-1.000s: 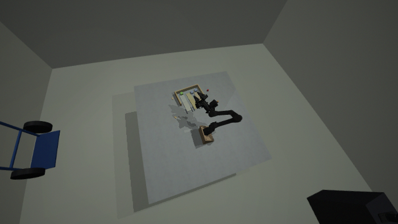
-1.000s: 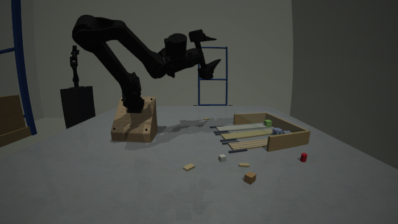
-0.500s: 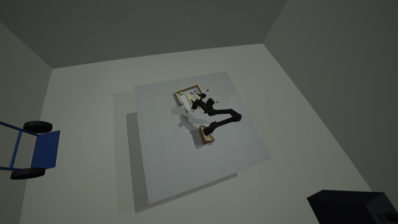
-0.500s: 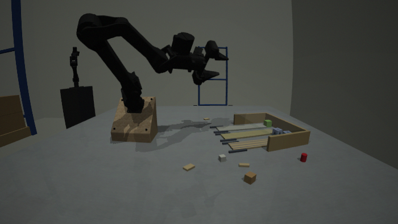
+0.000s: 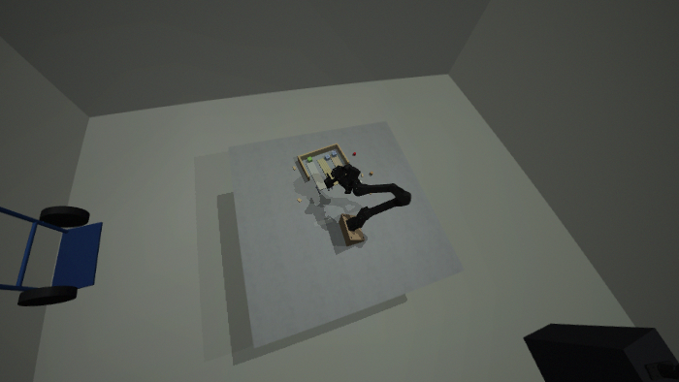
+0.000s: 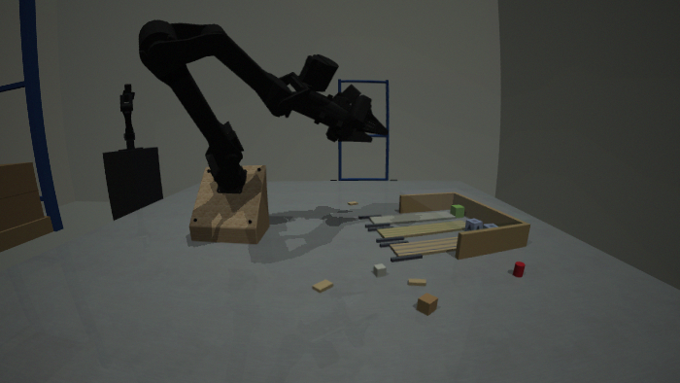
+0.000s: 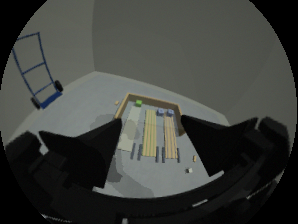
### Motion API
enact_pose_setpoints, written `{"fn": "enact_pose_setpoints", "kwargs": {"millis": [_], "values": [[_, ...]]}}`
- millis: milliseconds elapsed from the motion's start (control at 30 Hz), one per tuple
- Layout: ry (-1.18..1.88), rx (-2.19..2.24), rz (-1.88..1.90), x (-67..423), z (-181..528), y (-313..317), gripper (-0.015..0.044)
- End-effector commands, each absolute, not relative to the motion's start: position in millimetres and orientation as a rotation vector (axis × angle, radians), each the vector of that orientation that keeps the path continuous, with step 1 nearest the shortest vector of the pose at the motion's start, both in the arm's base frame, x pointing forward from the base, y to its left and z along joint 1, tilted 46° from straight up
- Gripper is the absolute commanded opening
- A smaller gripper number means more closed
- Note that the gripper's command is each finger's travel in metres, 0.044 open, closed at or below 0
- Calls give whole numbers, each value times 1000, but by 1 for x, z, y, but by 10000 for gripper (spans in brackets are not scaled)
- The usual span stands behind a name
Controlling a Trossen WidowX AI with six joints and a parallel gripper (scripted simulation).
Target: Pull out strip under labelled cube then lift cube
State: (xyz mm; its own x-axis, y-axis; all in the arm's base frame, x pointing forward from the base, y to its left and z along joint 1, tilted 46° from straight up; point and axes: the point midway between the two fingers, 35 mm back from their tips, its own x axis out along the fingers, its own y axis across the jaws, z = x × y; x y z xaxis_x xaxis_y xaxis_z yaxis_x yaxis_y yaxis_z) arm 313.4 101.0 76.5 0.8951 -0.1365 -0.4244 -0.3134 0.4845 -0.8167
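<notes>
My gripper point(image 6: 380, 136) point(image 7: 152, 120) is open and empty, tilted down above the table short of the strips. A blue cube point(image 5: 327, 157) point(image 6: 474, 225) point(image 7: 160, 111) with dark letter-like marks is at the far end of the yellow strip point(image 6: 423, 229) point(image 7: 150, 132), by its right edge in the wrist view. Another blue cube point(image 5: 334, 154) point(image 7: 170, 113) is at the far end of the tan striped strip point(image 6: 427, 246) point(image 7: 170, 137). Its marks are too small to read. A green cube point(image 5: 309, 159) point(image 6: 457, 210) point(image 7: 139, 103) is at the far end of the pale strip point(image 6: 413, 218) point(image 7: 131, 127).
A wooden wall point(image 6: 493, 241) point(image 5: 317, 150) encloses the cubes on three sides, open toward the robot. Dark rails point(image 6: 406, 258) flank the strips. A white cube point(image 6: 380, 270), an orange-brown cube point(image 6: 427, 304), a red cylinder point(image 6: 519, 269) and small tan blocks point(image 6: 323, 286) lie outside.
</notes>
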Motion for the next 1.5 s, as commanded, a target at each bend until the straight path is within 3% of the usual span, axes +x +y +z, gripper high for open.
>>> {"fn": "enact_pose_setpoints", "kwargs": {"millis": [0, 567, 1067, 1467], "values": [[537, -768, -231, 304, 79, 79, 400], [537, -768, -231, 304, 79, 79, 400], [1050, -834, -388, 386, 76, 14, 6], [1491, -763, -486, 401, 83, -72, 0]]}}
